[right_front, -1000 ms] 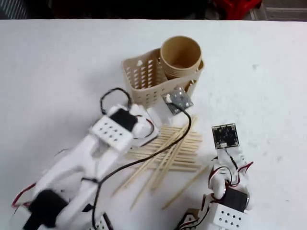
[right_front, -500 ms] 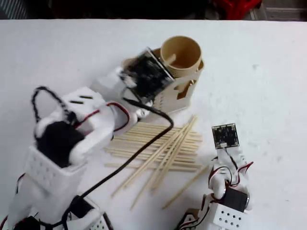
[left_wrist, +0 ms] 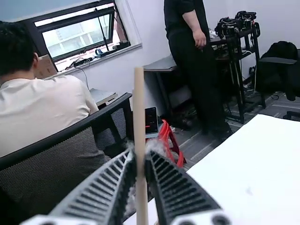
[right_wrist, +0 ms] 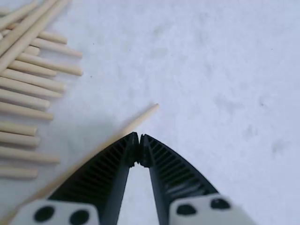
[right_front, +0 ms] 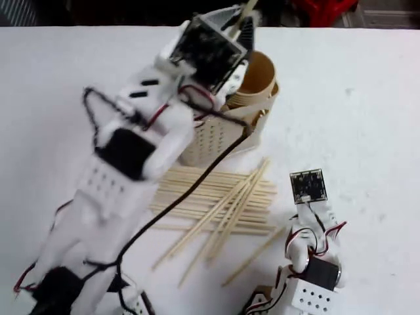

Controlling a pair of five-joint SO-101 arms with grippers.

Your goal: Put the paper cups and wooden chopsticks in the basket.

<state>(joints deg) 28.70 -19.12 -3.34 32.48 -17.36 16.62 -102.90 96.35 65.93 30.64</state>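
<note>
Wooden chopsticks [right_front: 216, 197], pale and round, lie in a loose heap on the white table [right_front: 367, 98], just in front of the beige perforated plastic basket [right_front: 209, 139]. Stacked tan paper cups [right_front: 262, 72] stand inside that basket, at its right-hand end in the high view. The left gripper [left_wrist: 139, 161] hangs above the basket, its black ribbed fingers clamped on a single chopstick [left_wrist: 139, 108] that sticks out past the fingertips. The right gripper [right_wrist: 139, 151] sits low over the table beside the heap, fingertips pressed together and holding nothing. One stray chopstick [right_wrist: 133, 124] lies on the table beneath them.
</note>
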